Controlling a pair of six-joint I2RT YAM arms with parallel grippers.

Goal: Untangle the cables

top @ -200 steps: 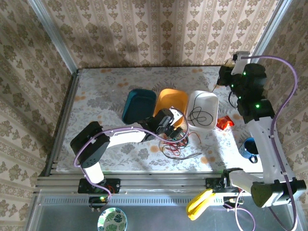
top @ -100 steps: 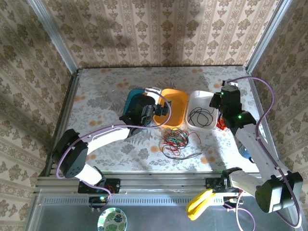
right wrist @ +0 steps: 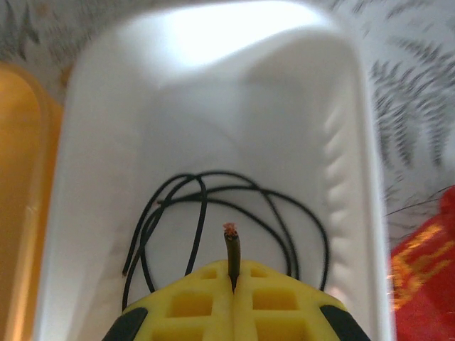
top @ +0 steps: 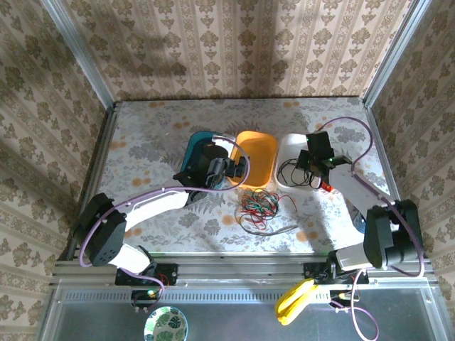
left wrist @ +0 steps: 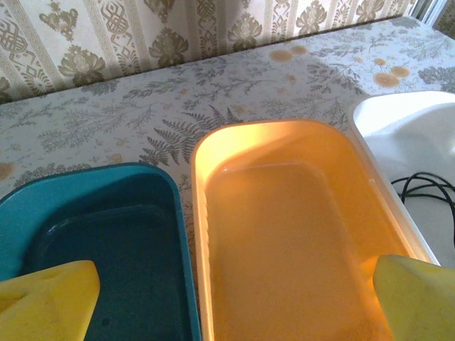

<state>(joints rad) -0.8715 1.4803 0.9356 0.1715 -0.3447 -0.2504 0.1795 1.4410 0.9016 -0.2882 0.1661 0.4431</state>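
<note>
From above, the tangled red, green and black cables (top: 257, 206) lie on the table (top: 153, 135) just in front of the orange tray (top: 257, 150). The left gripper (top: 229, 169) hovers at that tray's left edge, and the right gripper (top: 307, 160) is over the white tray (top: 304, 144) on its right, where a black cable (top: 293, 172) lies coiled. At the left wrist, yellow fingers (left wrist: 46, 305) are spread wide, one over the teal tray (left wrist: 106, 227) left of the orange tray. At the right wrist, the fingers are pressed together, pinching a dark cable stub (right wrist: 232, 250) above the coil.
</note>
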